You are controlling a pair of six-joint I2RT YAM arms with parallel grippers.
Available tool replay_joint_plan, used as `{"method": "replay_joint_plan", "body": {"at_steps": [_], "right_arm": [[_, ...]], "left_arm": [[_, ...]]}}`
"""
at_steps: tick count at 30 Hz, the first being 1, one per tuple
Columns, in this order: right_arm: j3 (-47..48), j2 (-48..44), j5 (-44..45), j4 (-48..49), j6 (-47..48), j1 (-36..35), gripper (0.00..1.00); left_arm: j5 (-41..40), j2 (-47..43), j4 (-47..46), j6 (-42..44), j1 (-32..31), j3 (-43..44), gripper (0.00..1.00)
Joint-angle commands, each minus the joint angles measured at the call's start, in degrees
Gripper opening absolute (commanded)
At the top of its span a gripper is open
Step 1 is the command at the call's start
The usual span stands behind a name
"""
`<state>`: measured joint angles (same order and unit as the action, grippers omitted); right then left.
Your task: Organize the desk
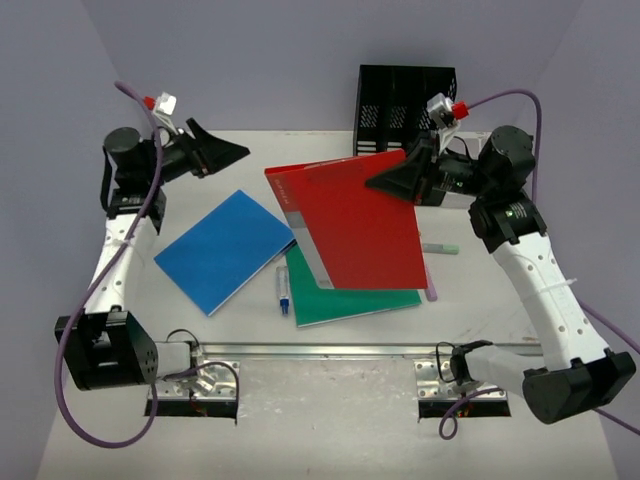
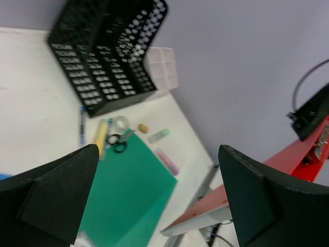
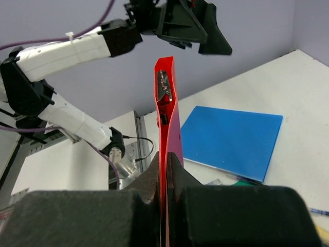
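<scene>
While my right gripper (image 3: 167,172) is clamped tight on the edge of the one red plastic folder (image 1: 355,225), holding it tilted above the middle of the large white rectangular desk (image 1: 330,335) that spreads out ahead of both arm bases, my left gripper (image 1: 228,152) hangs in the air at ten o'clock with its jaws spread wide and nothing between them. I count three flat covers. There is the red folder, one blue notebook (image 1: 225,250) lying at its nine o'clock, and one green folder (image 1: 350,300) flat beneath it at six o'clock. One black mesh file holder (image 1: 400,95) stands at the desk's one o'clock edge. One blue-and-white pen (image 1: 283,290) lies between notebook and green folder. Beside the holder the left wrist view shows perhaps six small items, too blurred to count surely.
</scene>
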<state>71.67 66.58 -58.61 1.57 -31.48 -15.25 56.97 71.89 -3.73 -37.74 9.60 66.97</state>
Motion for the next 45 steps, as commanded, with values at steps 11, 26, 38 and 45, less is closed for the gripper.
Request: {"method": "replay_joint_plan", "body": {"at_steps": [11,26,38,45], "right_arm": [[-8.65,0.3,-14.97,15.53,-10.08,8.79,0.0],[-8.7,2.97,-21.92,25.67,-19.36,8.84,0.0],[-5.18,6.37,-25.6,21.82,-17.7,7.82,0.0],[-0.17,8.58,-27.54,11.91,-10.81,5.38,0.0]], "left_arm": [[9.5,1.32,-47.07,-14.92,-21.6,-3.33,0.61],[4.88,2.66,-7.23,16.35,-31.71,6.38,0.64],[-7.12,2.87,17.02,34.95,-39.66,12.5,0.5],[-10.1,2.99,20.01,36.56,-40.21,12.86,0.4]]}}
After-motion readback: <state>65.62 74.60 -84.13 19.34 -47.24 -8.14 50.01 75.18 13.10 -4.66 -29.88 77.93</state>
